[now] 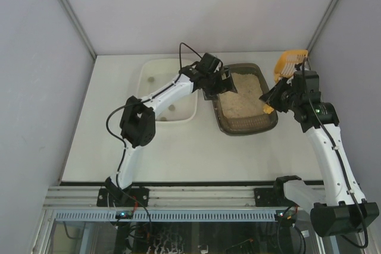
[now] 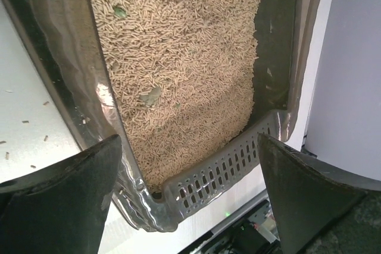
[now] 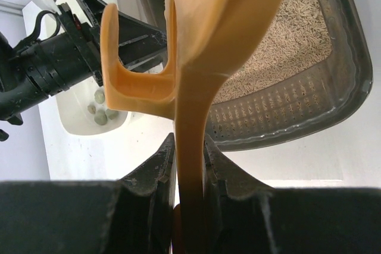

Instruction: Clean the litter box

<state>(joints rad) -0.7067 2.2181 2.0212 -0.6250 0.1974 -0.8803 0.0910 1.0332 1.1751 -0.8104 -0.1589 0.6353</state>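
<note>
Litter box (image 1: 248, 128), dark brown and filled with beige pellet litter (image 2: 184, 40), sits right of centre on the white table (image 1: 178, 147), just beside a white tub (image 1: 146, 81) on its left. The left gripper (image 2: 187, 141) hangs over the box's left side with its jaws spread wide and nothing between them, and two greenish clumps (image 2: 152, 94) show in the litter below. At the box's right edge, the right gripper (image 3: 190, 147) is clamped tight on the handle of a yellow slotted scoop (image 1: 290, 63), whose head is raised past the far right corner. More greenish lumps (image 3: 101, 111) lie in the tub, and stray pellets (image 2: 24, 123) dot the table
</note>
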